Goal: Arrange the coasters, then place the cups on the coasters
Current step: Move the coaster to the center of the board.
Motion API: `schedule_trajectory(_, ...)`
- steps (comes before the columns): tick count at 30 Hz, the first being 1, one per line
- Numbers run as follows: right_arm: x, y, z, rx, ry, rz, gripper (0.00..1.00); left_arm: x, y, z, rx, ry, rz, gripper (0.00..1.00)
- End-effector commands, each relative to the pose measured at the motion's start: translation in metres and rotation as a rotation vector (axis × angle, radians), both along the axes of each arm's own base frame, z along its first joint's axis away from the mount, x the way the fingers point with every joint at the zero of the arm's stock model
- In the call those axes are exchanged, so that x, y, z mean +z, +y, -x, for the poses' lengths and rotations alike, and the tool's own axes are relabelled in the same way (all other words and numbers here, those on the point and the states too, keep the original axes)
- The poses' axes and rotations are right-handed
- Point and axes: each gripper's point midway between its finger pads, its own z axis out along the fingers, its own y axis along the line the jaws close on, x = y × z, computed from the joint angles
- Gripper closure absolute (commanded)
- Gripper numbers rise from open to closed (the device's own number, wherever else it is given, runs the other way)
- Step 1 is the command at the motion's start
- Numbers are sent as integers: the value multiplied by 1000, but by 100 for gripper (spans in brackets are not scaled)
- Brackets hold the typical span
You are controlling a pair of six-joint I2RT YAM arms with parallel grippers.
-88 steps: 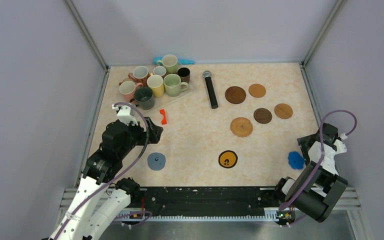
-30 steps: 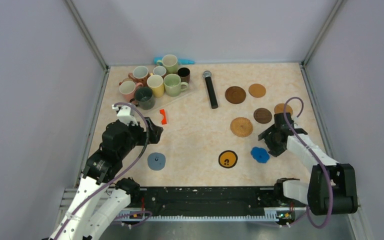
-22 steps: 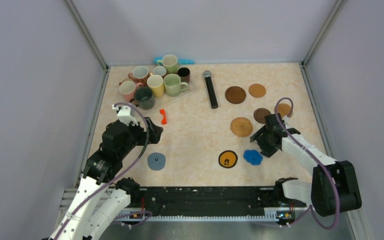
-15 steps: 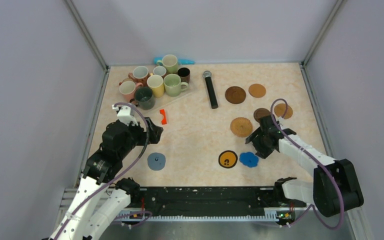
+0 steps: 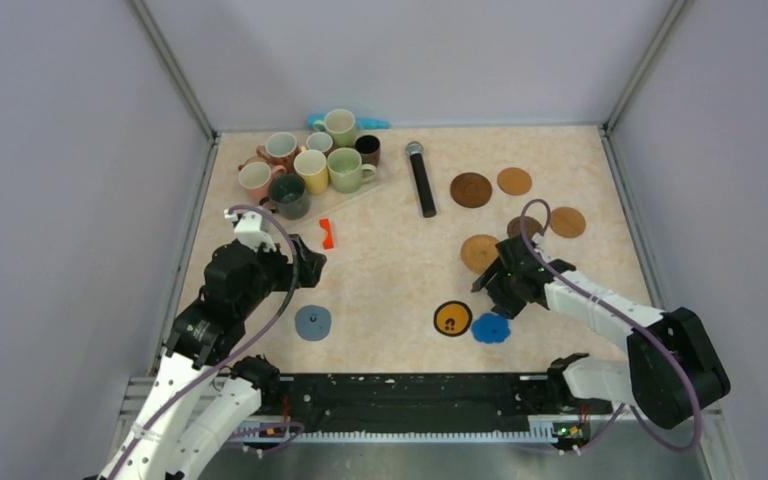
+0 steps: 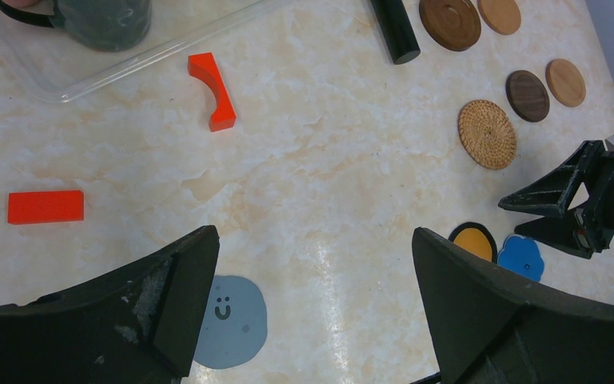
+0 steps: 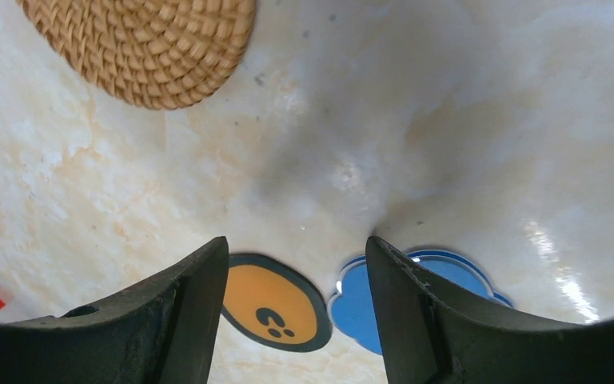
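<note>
Several cups (image 5: 310, 165) stand clustered at the back left. Brown and tan coasters (image 5: 471, 189) lie at the back right, with a woven one (image 5: 479, 252) (image 7: 152, 40) nearer. The black-and-yellow coaster (image 5: 453, 319) (image 7: 272, 304) and the blue scalloped coaster (image 5: 491, 328) (image 7: 360, 308) lie side by side near the front. My right gripper (image 5: 492, 294) (image 7: 296, 240) is open just above them, one finger over the blue coaster's edge, nothing between the jaws. My left gripper (image 5: 312, 267) (image 6: 313, 232) hangs wide open and empty above the grey-blue coaster (image 5: 312, 322) (image 6: 232, 320).
A black microphone (image 5: 421, 178) lies at the back centre. A red curved piece (image 5: 327, 233) (image 6: 216, 92) and a red block (image 6: 45, 206) lie left of centre. The cups sit on a clear tray (image 6: 168, 56). Walls close in the left, right and back.
My right arm has swept left from the right edge, and the blue coaster has slid along to beside the black-and-yellow one. Its jaws have narrowed a little. The left arm has not moved.
</note>
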Motion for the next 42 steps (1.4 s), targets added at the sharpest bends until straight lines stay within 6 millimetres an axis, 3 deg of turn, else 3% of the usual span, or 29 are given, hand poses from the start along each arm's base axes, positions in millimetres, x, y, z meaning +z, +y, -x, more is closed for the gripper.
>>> schedule_trajectory(1, -27, 4, 32, 61, 113, 42, 36, 8, -4, -4, -9, -39, 17, 4)
schedule_trajectory(11, -26, 47, 35, 165, 114, 15, 36, 9, -3, -4, -7, -40, 17, 4)
schedule_trajectory(22, -25, 124, 41, 327, 111, -37, 36, 9, -2, -4, -3, -41, 16, 4)
schedule_trajectory(26, -27, 140, 41, 394, 123, -37, 36, 8, -2, -4, -3, -40, 15, 4)
schedule_trajectory(33, -8, 116, 30, 354, 62, 63, 33, 10, -2, -3, -6, -46, 17, 4)
schedule_trajectory(42, 15, 44, 29, 186, 48, 200, 20, 11, -3, -2, -8, -50, 20, 4)
